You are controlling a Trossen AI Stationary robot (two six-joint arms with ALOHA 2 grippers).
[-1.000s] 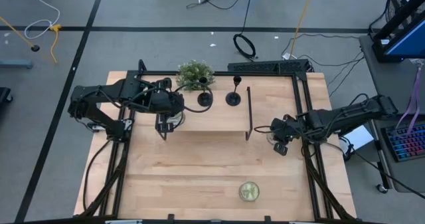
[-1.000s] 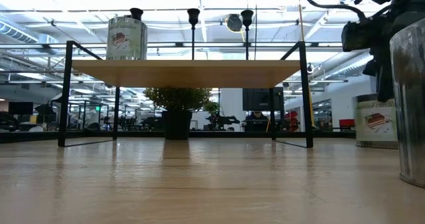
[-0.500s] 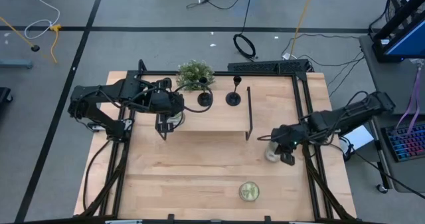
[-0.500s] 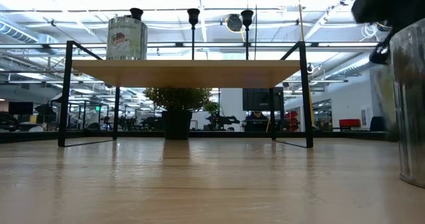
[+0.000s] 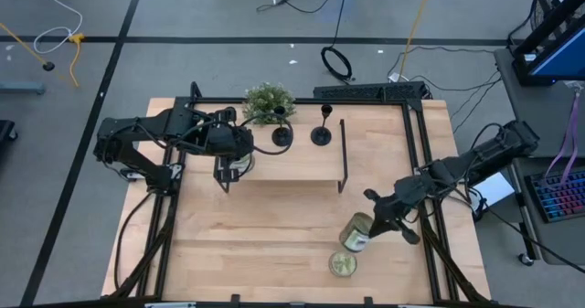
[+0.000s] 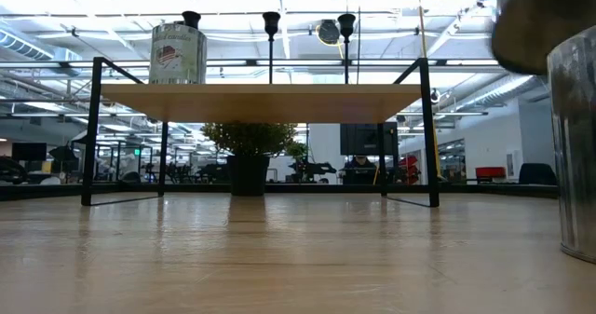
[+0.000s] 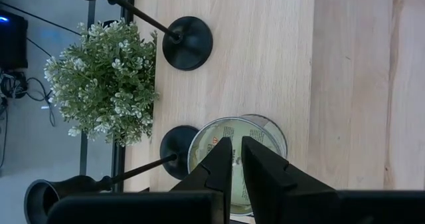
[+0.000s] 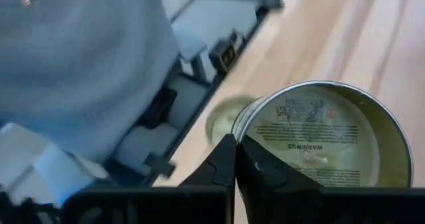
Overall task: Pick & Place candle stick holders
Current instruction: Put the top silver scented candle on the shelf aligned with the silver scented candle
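at the near edge of the table [image 5: 238,253] a third tin [image 5: 343,263] stood on the bare wood. just beyond it the right gripper [image 5: 377,218] held a tilted tin [image 5: 356,232] above the tabletop, its fingers [image 8: 229,159] pinched almost together on the tin's rim, so the gripper was closed on the tin. in the low view this lifted tin showed only as a blurred shape at the upper right.

farther back stood a raised wooden shelf [image 5: 302,166] on thin black legs. the left gripper [image 5: 225,171] hung over the shelf's left end, above a second tin [image 7: 236,159] standing there, its fingers [image 7: 216,167] set a narrow gap apart and holding nothing.

the candle stick holders were all at the shelf's far side: one holder [image 5: 281,136] and another holder [image 5: 322,134] stood side by side near the middle, and a third holder [image 6: 191,20] rose behind the shelf tin. a bushy green plant [image 5: 268,102] sat at the table's far edge, just beyond them. none of the holders was touched by either gripper.
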